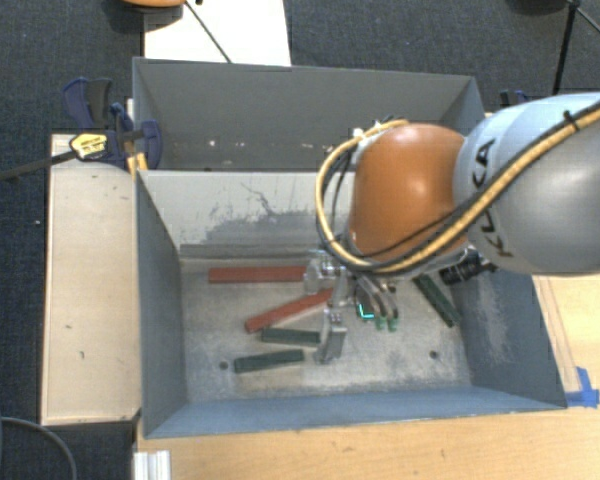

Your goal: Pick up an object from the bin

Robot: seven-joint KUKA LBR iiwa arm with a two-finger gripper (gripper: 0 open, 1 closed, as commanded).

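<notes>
Gripper (331,343) stands low over the middle of the grey metal bin (160,298); whether it is wide or narrow cannot be told. Its tip is just right of a short dark green flat stick (290,336). A tilted red-brown flat stick (280,314) lies just beyond. A longer dark green stick (269,363) lies nearer, and a long red-brown bar (255,275) farther.

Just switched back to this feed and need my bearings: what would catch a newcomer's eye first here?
The arm's big orange cover dominates, hanging over the right half of the bin. Under it the claw is low over the bin floor, near the middle, beside a tilted red-brown bar. A dark green stick lies nearer the front, and another red-brown bar lies along the back wall.
</notes>
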